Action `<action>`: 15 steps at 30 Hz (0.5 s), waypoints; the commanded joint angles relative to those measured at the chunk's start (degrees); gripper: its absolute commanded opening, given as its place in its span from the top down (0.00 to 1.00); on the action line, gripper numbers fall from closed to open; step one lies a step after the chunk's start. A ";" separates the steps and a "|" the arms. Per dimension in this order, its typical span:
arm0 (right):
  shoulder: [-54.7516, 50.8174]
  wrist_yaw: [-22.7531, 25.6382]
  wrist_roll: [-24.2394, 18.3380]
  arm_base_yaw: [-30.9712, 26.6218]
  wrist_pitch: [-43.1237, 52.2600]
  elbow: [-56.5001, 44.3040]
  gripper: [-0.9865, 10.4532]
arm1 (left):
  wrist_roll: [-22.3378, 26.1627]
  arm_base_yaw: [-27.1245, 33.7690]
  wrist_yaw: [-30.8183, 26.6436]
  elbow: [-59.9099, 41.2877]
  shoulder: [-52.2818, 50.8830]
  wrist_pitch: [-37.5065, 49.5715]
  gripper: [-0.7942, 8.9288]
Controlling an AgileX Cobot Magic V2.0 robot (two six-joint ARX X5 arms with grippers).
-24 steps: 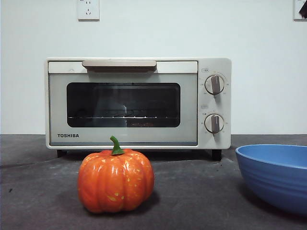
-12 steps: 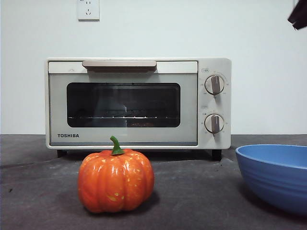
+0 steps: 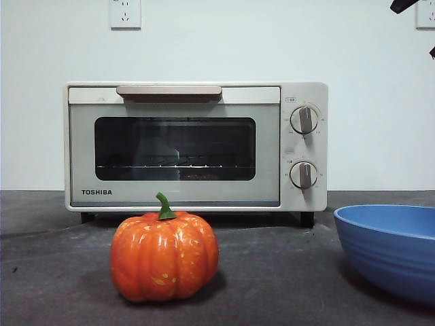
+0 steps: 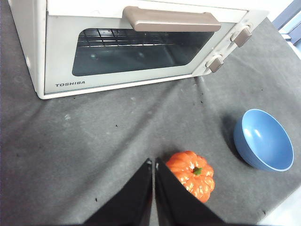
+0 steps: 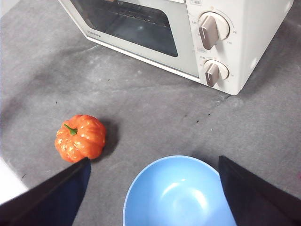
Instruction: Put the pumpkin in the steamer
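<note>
The orange ribbed pumpkin (image 3: 164,257) with a green stem stands on the dark grey table in front of the steamer (image 3: 177,146), a cream Toshiba oven-like box with its door shut. My left gripper (image 4: 154,162) is shut and empty, held high above the table just beside the pumpkin (image 4: 192,174). My right gripper (image 5: 154,160) is open wide and empty, high above the blue bowl (image 5: 178,193), with the pumpkin (image 5: 81,138) off to one side.
The blue bowl (image 3: 391,248) stands at the front right of the table. The steamer's handle (image 3: 168,90) runs along the top of its door, with two knobs (image 3: 303,120) on its right. A black arm tip (image 3: 402,5) shows at the top right corner.
The black arm tip at the top right corner of the front view has shifted and now shows as two separate bits. The pumpkin, steamer and bowl have not moved.
</note>
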 commanded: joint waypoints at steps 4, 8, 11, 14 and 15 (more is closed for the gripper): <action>0.68 -0.11 1.42 2.78 0.79 2.47 0.53 | 0.79 -0.11 0.17 1.27 0.11 0.57 0.90; 2.78 -0.02 1.73 5.42 0.81 5.46 0.53 | 0.79 -0.11 0.15 1.27 0.11 0.61 0.90; 5.44 0.52 1.73 7.91 0.81 8.33 0.53 | 0.79 -0.11 0.15 1.27 0.11 0.61 0.90; 8.59 1.90 1.92 11.32 0.81 11.30 0.53 | 0.79 -0.11 0.17 1.27 0.11 0.61 0.90; 9.62 2.21 1.95 12.50 0.81 12.13 0.53 | 0.79 -0.11 0.15 1.27 0.11 0.61 0.90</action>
